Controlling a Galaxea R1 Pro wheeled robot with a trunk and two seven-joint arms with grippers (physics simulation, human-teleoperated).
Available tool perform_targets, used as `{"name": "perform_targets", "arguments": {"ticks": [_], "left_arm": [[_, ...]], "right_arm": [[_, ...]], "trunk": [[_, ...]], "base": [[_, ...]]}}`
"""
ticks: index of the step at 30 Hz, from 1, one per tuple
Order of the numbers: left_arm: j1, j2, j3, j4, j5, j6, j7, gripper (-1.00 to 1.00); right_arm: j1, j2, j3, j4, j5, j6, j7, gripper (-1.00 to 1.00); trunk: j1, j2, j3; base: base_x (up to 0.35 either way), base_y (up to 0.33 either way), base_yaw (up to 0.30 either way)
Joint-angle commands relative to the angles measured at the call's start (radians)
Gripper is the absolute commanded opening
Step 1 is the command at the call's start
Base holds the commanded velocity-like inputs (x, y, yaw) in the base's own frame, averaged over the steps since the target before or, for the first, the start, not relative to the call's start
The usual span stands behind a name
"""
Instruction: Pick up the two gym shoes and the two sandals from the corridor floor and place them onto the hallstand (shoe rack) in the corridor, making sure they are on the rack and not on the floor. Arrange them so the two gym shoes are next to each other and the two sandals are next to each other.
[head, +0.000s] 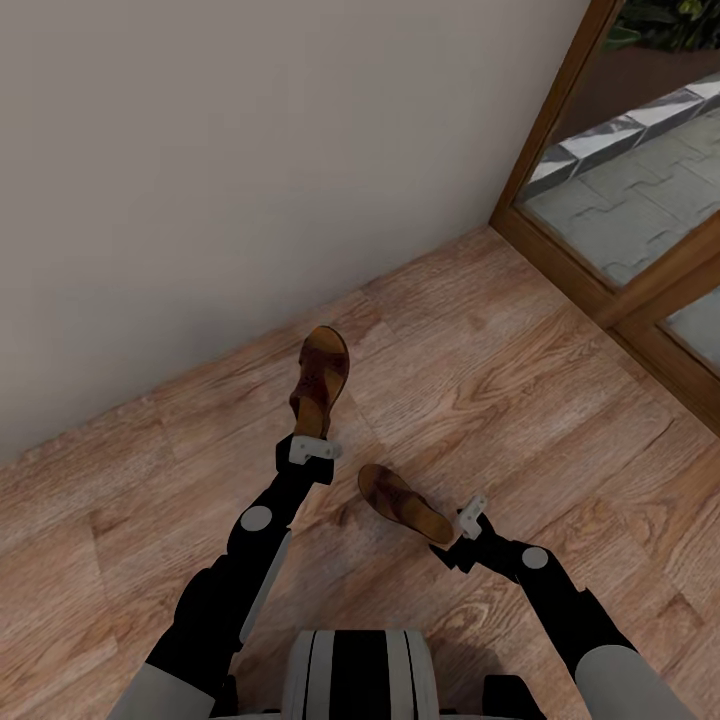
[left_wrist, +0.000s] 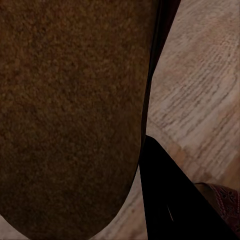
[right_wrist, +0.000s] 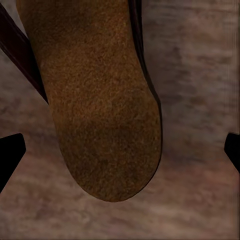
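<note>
Down on the corridor floor (head: 520, 400), both sandals lie near frame centre: the far sandal (head: 322, 378) beside the wall (head: 200, 180), the near sandal (head: 403, 503) lower and to its right. My left hand (head: 312, 449) sits at the far sandal's heel, though I cannot tell its grip. My right hand (head: 470, 520) is spread wide, its fingers (right_wrist: 11, 152) flanking the near sandal's heel without touching

The corridor floor (head: 560, 400) is light-brown wood plank. One sandal (head: 321, 379) lies near the wall (head: 250, 150); the second sandal (head: 403, 502) lies farther from that wall, slightly apart from the first.
</note>
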Motion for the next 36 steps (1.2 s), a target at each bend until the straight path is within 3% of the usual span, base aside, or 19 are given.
{"name": "perform_targets", "arguments": {"ticks": [1, 13, 36], "left_arm": [[0.0, 0.0, -0.001, -0.002, -0.011, 0.006, -0.001, -1.0], [0.0, 0.0, -0.001, -0.002, -0.012, 0.006, -0.001, -1.0], [0.001, -0.001, -0.004, -0.001, -0.013, 0.006, -0.001, -1.0]], "right_arm": [[0.0, 0.0, -0.002, -0.001, 0.01, -0.007, 0.003, 1.0], [0.0, 0.0, -0.002, -0.005, 0.01, -0.007, 0.003, 1.0], [0.0, -0.001, -0.004, -0.004, 0.01, -0.007, 0.003, 1.0]], "trunk": [[0.0, 0.0, -0.001], [0.002, -0.001, -0.025], [0.002, -0.001, -0.026]], "base": [[0.0, 0.0, 0.0], [0.0, 0.0, 0.0], [0.027, 0.008, 0.0]]}}
